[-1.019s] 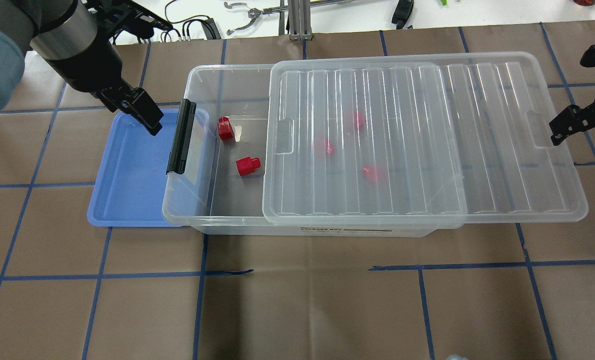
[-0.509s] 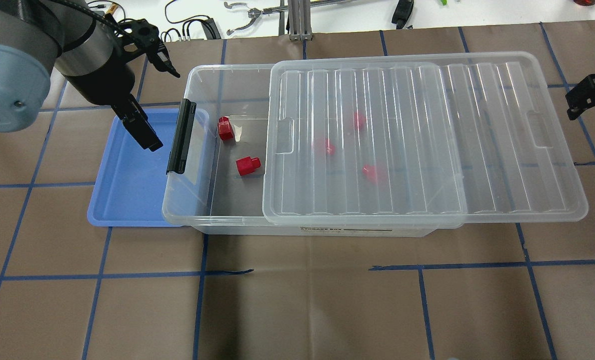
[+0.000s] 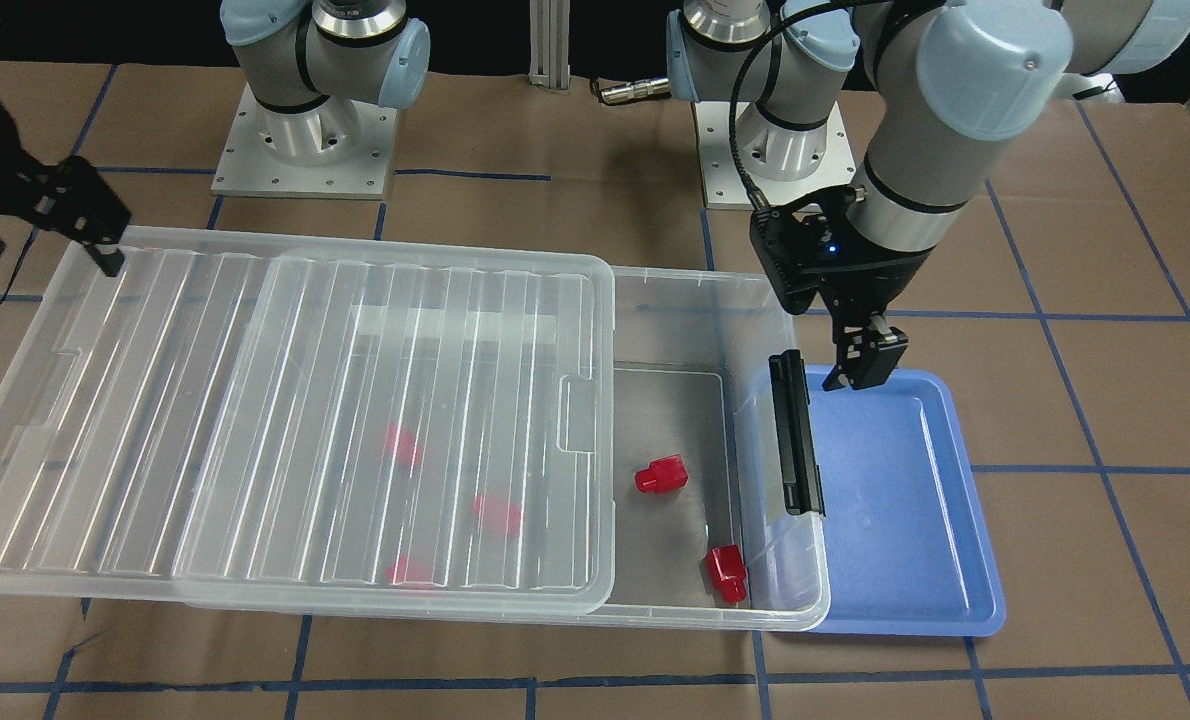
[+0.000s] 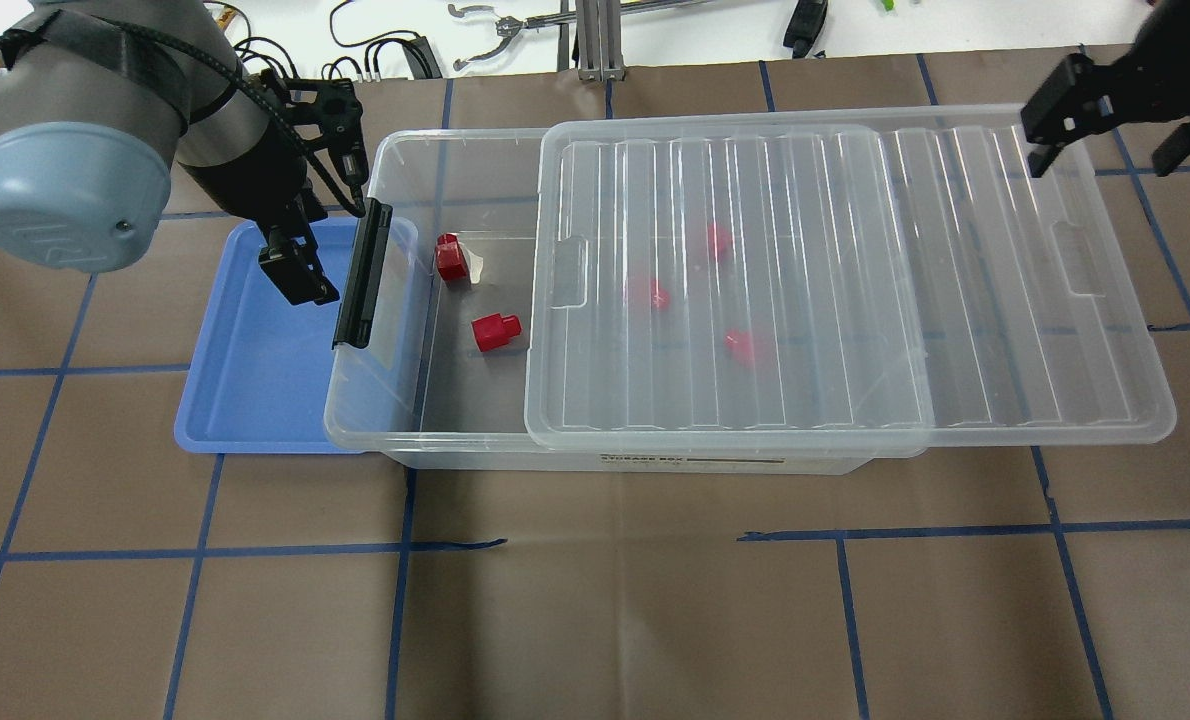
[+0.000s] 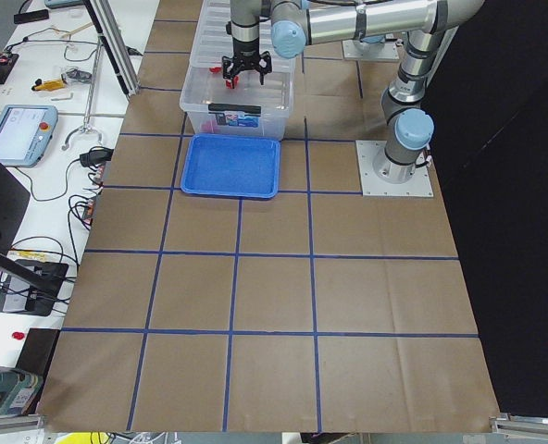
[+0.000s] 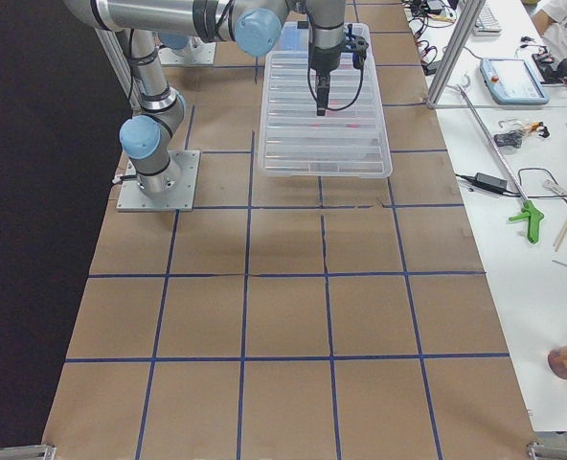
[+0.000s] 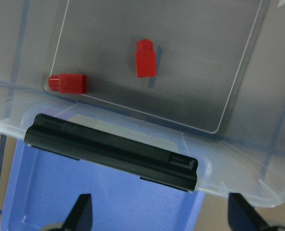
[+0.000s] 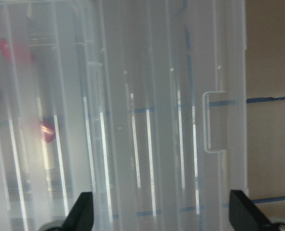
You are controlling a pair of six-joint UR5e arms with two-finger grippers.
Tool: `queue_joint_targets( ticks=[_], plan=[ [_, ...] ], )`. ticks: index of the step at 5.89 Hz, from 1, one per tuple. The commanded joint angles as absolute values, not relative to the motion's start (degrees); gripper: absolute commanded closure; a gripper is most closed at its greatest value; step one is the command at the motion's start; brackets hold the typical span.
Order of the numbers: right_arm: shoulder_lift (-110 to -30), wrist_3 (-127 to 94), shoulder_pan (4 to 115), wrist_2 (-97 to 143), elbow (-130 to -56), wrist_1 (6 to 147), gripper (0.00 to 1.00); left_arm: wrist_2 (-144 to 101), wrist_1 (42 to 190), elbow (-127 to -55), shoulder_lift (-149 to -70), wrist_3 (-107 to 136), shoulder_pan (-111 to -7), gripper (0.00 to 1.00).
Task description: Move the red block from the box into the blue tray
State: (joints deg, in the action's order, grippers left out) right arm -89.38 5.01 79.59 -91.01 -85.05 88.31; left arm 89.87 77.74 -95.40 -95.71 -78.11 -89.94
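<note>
Closer to the box's (image 4: 395,425) latch bar (image 4: 362,275) now, my left claw (image 4: 298,278) hangs wide over the blue tray (image 4: 255,380). Past it, wrist view shows two red blocks (image 7: 146,58) uncovered; overhead adds three under the lid (image 4: 1005,300), right claw (image 4: 1105,135) wide above.

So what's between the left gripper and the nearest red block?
The end wall of the box with its black latch, plain in the left wrist view. The left gripper hangs over the tray; the block lies inside.
</note>
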Motion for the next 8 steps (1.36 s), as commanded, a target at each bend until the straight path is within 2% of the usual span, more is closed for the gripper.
queue_joint_targets(
  ticks=[1, 5, 8],
  plan=[
    [-89.3, -8.2, 90.04, -90.09, -83.76, 86.75, 0.0, 92.26, 76.38, -95.71, -98.51, -78.75, -94.38, 0.03],
    [-88.68, -8.88, 92.2, -89.91, -84.29, 86.57, 0.0, 89.41, 64.54, -96.5, -107.38, -78.31, -96.5, 0.03],
    [-88.16, -7.83, 92.11, -90.09, -84.46, 86.75, 0.0, 84.64, 57.41, -102.81, -110.91, -77.61, -96.33, 0.03]
  ],
)
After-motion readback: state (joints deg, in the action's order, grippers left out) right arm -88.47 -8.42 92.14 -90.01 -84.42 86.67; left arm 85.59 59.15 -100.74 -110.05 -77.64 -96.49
